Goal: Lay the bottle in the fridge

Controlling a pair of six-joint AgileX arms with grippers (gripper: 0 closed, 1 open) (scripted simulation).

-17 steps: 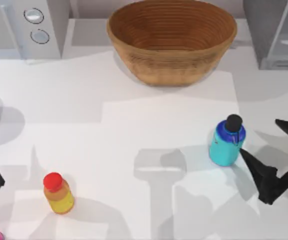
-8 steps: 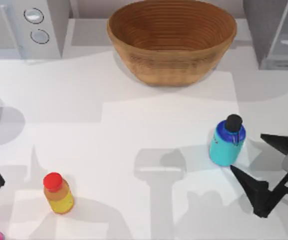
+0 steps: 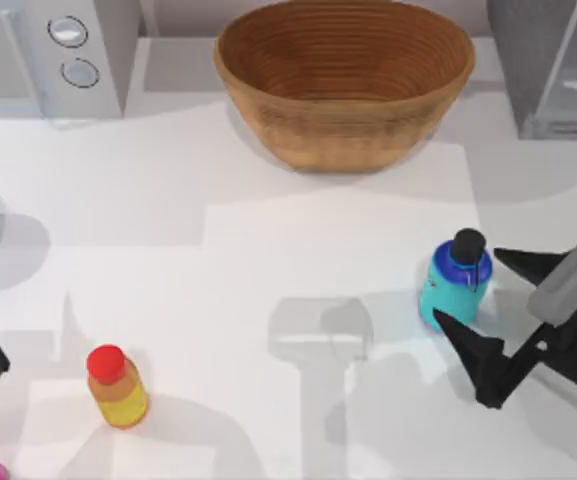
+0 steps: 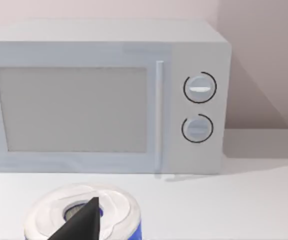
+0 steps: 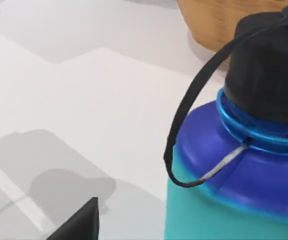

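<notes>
Flanking the upright bottle (image 3: 450, 292), the right tool (image 3: 480, 290) is spread apart; left arm parked.

black pointed jaws; grey wrist block (image 3: 568, 281)

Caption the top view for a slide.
Right gripper, fingers open, straddles the upright cyan bottle on the white table.
</notes>
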